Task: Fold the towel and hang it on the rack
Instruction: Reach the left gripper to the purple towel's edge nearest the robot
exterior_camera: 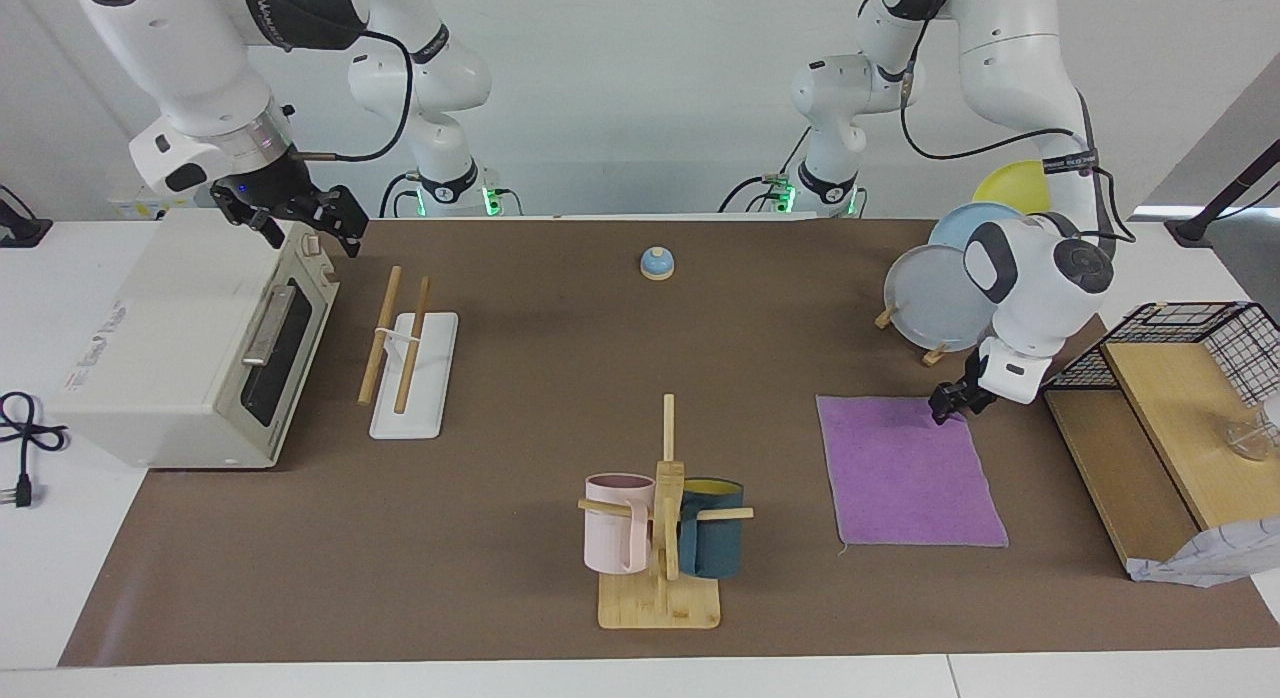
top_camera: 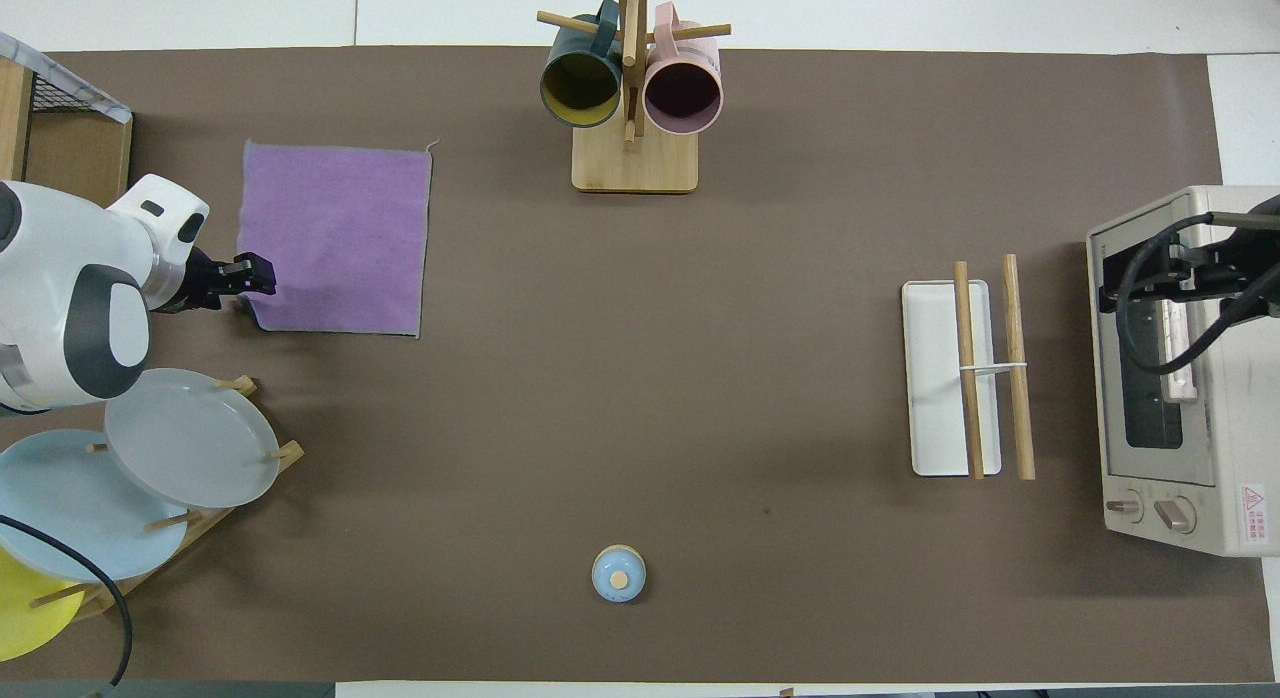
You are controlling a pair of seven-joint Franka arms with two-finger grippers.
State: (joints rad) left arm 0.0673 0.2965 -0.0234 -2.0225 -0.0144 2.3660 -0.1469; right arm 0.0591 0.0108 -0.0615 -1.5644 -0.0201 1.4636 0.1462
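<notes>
The towel (exterior_camera: pixel 910 473) lies flat on the brown mat with its purple face up, toward the left arm's end of the table; it also shows in the overhead view (top_camera: pixel 335 238). My left gripper (exterior_camera: pixel 948 402) is low at the towel's corner nearest the robots, on the plate stand's side (top_camera: pixel 250 275). The rack (exterior_camera: pixel 410 358), a white base with two wood rods, stands toward the right arm's end beside the toaster oven (top_camera: pixel 960 378). My right gripper (exterior_camera: pixel 305 223) is open and empty, raised over the toaster oven's top edge (top_camera: pixel 1180 278), and waits.
A toaster oven (exterior_camera: pixel 190 348) stands at the right arm's end. A mug tree (exterior_camera: pixel 665 518) with pink and teal cups stands farthest from the robots, mid-table. A plate stand (exterior_camera: pixel 935 298), a blue bell (exterior_camera: pixel 657 264), a wooden shelf with a wire basket (exterior_camera: pixel 1180 378) and crumpled paper (exterior_camera: pixel 1215 558) are also here.
</notes>
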